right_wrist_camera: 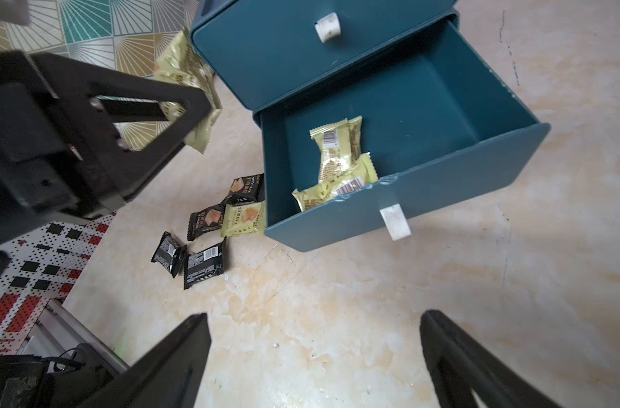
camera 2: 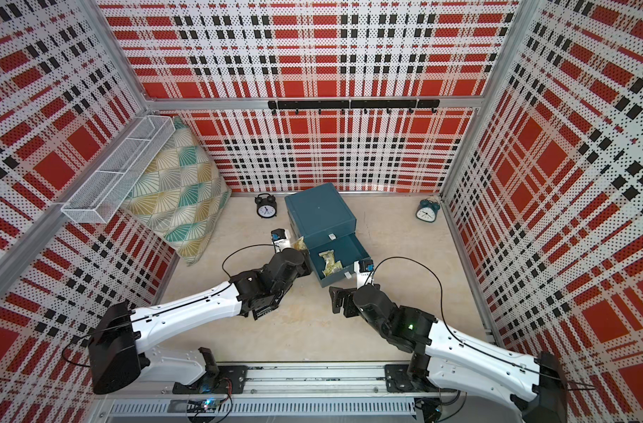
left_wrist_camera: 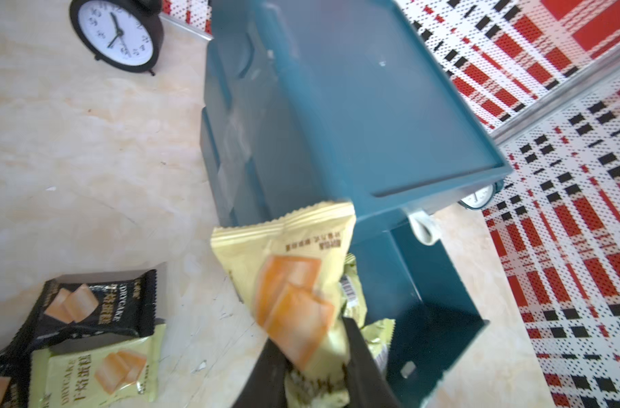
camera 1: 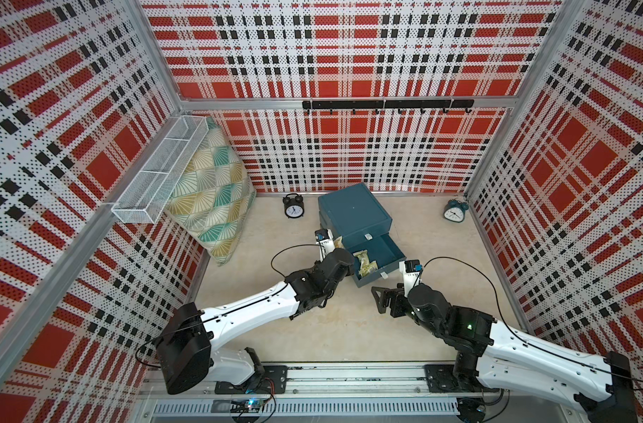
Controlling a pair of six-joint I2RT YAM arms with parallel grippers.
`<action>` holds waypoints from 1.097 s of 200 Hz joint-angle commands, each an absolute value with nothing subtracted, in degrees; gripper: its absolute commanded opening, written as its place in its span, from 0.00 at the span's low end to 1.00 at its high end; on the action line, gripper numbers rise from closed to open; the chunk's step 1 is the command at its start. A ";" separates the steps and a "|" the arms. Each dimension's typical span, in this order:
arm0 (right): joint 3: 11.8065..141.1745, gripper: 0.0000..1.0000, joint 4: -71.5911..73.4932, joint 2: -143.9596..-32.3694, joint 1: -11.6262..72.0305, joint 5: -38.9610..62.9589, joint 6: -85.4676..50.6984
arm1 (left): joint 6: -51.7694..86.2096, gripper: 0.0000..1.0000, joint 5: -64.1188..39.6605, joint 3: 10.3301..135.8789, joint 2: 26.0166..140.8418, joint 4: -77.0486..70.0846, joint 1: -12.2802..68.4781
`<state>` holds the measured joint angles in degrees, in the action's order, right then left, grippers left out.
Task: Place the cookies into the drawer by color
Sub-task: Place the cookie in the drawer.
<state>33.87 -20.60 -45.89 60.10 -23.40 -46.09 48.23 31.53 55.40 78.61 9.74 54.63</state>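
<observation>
The loose cookies (right_wrist_camera: pixel 209 243) lie furthest left, on the surface (right_wrist_camera: pixel 337 300) against the cabinet's flank. I count four black wrappers and one yellow (right_wrist_camera: pixel 243 219), bunched together and partly overlapping.

Next comes my left gripper (left_wrist_camera: pixel 310 335), clamped on a yellow packet (left_wrist_camera: pixel 294 275). It pinches the packet's lower end, so the wrapper stands up out of the jaws, lifted clear of the surface. The packet hangs beside the cabinet's side, close to the near corner of the open drawer but not yet over its cavity.

The cabinet (camera 1: pixel 353 212) has its top drawer shut. The open drawer (right_wrist_camera: pixel 407 106) beneath it is pulled out toward me. Yellow packets (right_wrist_camera: pixel 337 152) lie inside, one propped against the front wall, and I see no other colour in there.

On the right, my right gripper (right_wrist_camera: pixel 314 318) hangs empty with its jaws spread wide, above bare surface in front of the drawer.

I judge this to be the carry of a yellow cookie to the yellow drawer. The next move calls for swinging the packet rightward over the side wall, lowering it a little and letting go. It needs to stay clear of the rim and the shut drawer above. After that, one yellow remains, and the black ones need a different drawer opened.
</observation>
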 commanded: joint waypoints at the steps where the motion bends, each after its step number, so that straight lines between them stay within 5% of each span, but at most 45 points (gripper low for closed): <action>1: 32.90 1.00 -22.25 -44.19 59.63 -24.41 -47.35 | 41.94 0.20 29.49 58.42 81.04 5.00 56.24; 67: 30.26 1.00 -22.80 -40.67 59.33 -23.99 -48.18 | 34.85 0.23 20.10 67.55 92.39 -0.27 56.93; 116: 29.11 1.00 -23.38 -38.26 59.32 -22.92 -48.07 | 33.57 0.59 14.46 69.25 94.47 -1.73 57.01; 179: 28.94 1.00 -21.21 -38.15 59.33 -19.49 -45.24 | 36.49 0.89 15.68 54.64 80.84 -4.63 52.92; 187: 29.07 1.00 -20.27 -38.55 59.33 -18.00 -44.35 | 37.05 1.00 15.13 52.40 78.91 -4.77 51.68; 219: 29.79 1.00 -15.59 -41.78 59.52 -12.40 -40.99 | 38.30 0.99 13.10 44.35 72.12 -4.36 46.05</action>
